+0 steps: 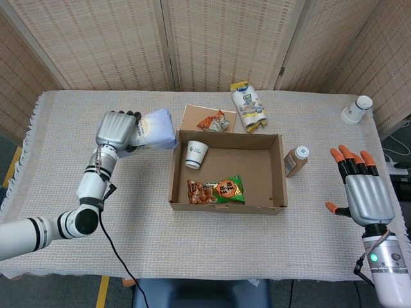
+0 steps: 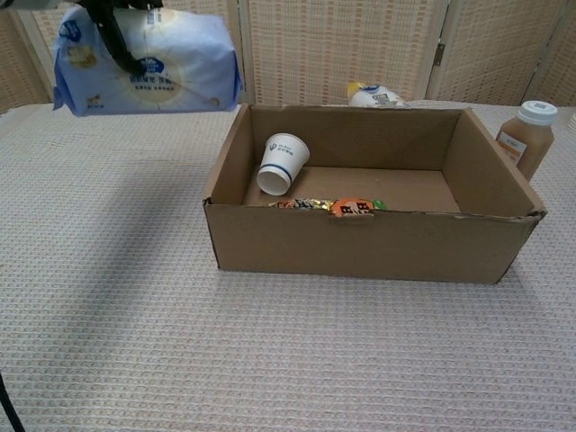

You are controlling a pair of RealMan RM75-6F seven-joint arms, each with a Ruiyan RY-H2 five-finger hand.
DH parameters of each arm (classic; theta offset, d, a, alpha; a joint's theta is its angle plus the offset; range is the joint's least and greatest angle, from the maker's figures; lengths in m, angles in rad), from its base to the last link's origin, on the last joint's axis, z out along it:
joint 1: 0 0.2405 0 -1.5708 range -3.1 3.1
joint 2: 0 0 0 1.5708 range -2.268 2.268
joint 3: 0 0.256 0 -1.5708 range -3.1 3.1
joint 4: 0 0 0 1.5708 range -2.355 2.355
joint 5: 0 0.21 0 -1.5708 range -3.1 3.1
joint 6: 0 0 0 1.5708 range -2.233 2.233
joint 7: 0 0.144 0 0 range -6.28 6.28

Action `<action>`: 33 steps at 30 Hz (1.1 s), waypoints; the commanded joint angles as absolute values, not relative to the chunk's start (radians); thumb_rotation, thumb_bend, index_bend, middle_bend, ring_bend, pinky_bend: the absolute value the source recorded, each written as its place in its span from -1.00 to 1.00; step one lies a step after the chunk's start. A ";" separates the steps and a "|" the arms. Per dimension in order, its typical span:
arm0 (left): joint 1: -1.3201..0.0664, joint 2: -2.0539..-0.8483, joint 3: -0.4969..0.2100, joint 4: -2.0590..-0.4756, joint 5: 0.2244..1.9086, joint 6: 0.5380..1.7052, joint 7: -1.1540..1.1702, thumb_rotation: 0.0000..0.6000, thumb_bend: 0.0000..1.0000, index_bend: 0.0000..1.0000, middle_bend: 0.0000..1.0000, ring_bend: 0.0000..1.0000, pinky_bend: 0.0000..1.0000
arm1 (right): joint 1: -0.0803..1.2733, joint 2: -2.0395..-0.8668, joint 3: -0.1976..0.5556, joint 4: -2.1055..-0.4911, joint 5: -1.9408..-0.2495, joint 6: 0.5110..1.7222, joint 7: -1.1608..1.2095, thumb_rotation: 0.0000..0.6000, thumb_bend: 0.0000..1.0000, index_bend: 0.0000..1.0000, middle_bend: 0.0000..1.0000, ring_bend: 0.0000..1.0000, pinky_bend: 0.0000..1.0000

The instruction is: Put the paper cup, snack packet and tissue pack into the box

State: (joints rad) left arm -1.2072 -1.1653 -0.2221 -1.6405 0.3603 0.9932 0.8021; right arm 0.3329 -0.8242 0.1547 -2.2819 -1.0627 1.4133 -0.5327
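Wrapping dark fingers [image 2: 115, 36] over the top of the tissue pack [image 2: 144, 61], the left hand [image 1: 115, 130] grips it clear of the table, up and to the left of the box [image 1: 277, 173]. Chest view shows only the fingertips on the pack's face w/ the pack hanging near the box's left wall top; the hand body is cut off at the frame edge. Head view shows the silver back of the hand, wrist and white forearm below it, pack sticking out toward the box's far-left corner.

Right hand [image 1: 363, 192]: head view only, fingers spread, orange tips, holding nothing, well apart from the box at the table's right edge.

Inside the box: paper cup [image 1: 196, 154] on its side in the far-left corner, base facing the viewer in chest view. Snack packet [image 1: 216, 190] flat on the box floor against the near wall; head view shows it whole, chest view just an orange-and-green strip above the near wall.

Outside the box: brown bottle [image 1: 296, 160] w/ white cap, upright just beside the right wall, in both views. Head view alone shows a small orange wrapper [image 1: 214, 122] on a card behind the box and a white bottle [image 1: 356, 110] at far right. Yellow-and-white bag [image 1: 248, 106] lies behind the box; chest view catches only its tip.
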 commanded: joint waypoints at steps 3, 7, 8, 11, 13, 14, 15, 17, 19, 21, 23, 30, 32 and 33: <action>-1.286 -1.095 -0.336 -1.747 0.275 0.981 0.801 1.00 -0.24 0.17 0.44 0.23 0.53 | 0.331 -0.822 0.153 -2.285 -1.069 1.413 -0.530 1.00 -0.91 -0.87 -1.00 -1.00 -1.00; -1.343 -1.121 -0.395 -1.776 0.205 0.999 0.777 1.00 -0.24 0.18 0.45 0.24 0.54 | 0.331 -0.819 0.154 -2.284 -1.068 1.412 -0.525 1.00 -0.91 -0.87 -1.00 -1.00 -1.00; -1.356 -1.137 -0.398 -1.778 0.207 1.011 0.779 1.00 -0.24 0.19 0.45 0.24 0.54 | 0.331 -0.819 0.155 -2.284 -1.068 1.412 -0.524 1.00 -0.91 -0.87 -1.00 -1.00 -1.00; -1.402 -1.227 -0.402 -1.770 0.219 1.064 0.780 1.00 -0.24 0.20 0.46 0.25 0.54 | 0.330 -0.815 0.156 -2.286 -1.071 1.413 -0.519 1.00 -0.91 -0.87 -1.00 -1.00 -1.00; -1.423 -1.282 -0.403 -1.757 0.223 1.095 0.777 1.00 -0.24 0.20 0.46 0.24 0.54 | 0.328 -0.813 0.156 -2.286 -1.073 1.415 -0.516 1.00 -0.91 -0.87 -1.00 -1.00 -1.00; -1.431 -1.310 -0.404 -1.749 0.224 1.109 0.772 1.00 -0.24 0.20 0.45 0.25 0.54 | 0.327 -0.812 0.157 -2.287 -1.074 1.416 -0.515 1.00 -0.91 -0.87 -1.00 -1.00 -1.00; -1.442 -1.347 -0.406 -1.738 0.220 1.123 0.766 1.00 -0.24 0.20 0.45 0.25 0.54 | 0.327 -0.810 0.157 -2.288 -1.076 1.417 -0.512 1.00 -0.91 -0.87 -1.00 -1.00 -1.00; -1.458 -1.397 -0.406 -1.720 0.216 1.139 0.765 1.00 -0.23 0.19 0.44 0.24 0.54 | 0.326 -0.808 0.158 -2.288 -1.076 1.417 -0.508 1.00 -0.91 -0.87 -1.00 -1.00 -1.00; -1.473 -1.448 -0.400 -1.699 0.220 1.156 0.769 1.00 -0.22 0.15 0.39 0.20 0.52 | 0.325 -0.805 0.158 -2.288 -1.073 1.413 -0.503 1.00 -0.91 -0.87 -1.00 -1.00 -1.00; -1.484 -1.489 -0.398 -1.683 0.215 1.162 0.773 1.00 -0.24 -0.06 0.18 0.03 0.38 | 0.325 -0.801 0.159 -2.291 -1.073 1.410 -0.497 1.00 -0.91 -0.87 -1.00 -1.00 -1.00; -1.490 -1.515 -0.397 -1.671 0.214 1.159 0.777 1.00 -0.32 -0.42 -0.18 -0.28 0.13 | 0.324 -0.798 0.159 -2.292 -1.079 1.410 -0.493 1.00 -0.91 -0.87 -1.00 -1.00 -1.00; -1.464 -1.508 -0.365 -1.661 0.319 1.110 0.762 1.00 -0.66 -1.00 -1.00 -1.00 -0.92 | 0.318 -0.787 0.161 -2.294 -1.086 1.412 -0.479 1.00 -0.91 -0.87 -1.00 -1.00 -1.00; -1.455 -1.496 -0.365 -1.665 0.329 1.106 0.756 1.00 -0.68 -1.00 -1.00 -1.00 -0.95 | 0.319 -0.786 0.161 -2.294 -1.086 1.410 -0.479 1.00 -0.91 -0.87 -1.00 -1.00 -1.00; -1.450 -1.486 -0.364 -1.670 0.333 1.105 0.759 1.00 -0.69 -1.00 -1.00 -1.00 -0.96 | 0.319 -0.787 0.160 -2.294 -1.086 1.408 -0.479 1.00 -0.91 -0.87 -1.00 -1.00 -1.00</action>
State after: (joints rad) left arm -1.4575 -1.4971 -0.3666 -1.6648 0.3265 1.1100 0.7594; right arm 0.3193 -0.7866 0.1601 -2.2943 -1.0860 1.4086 -0.4791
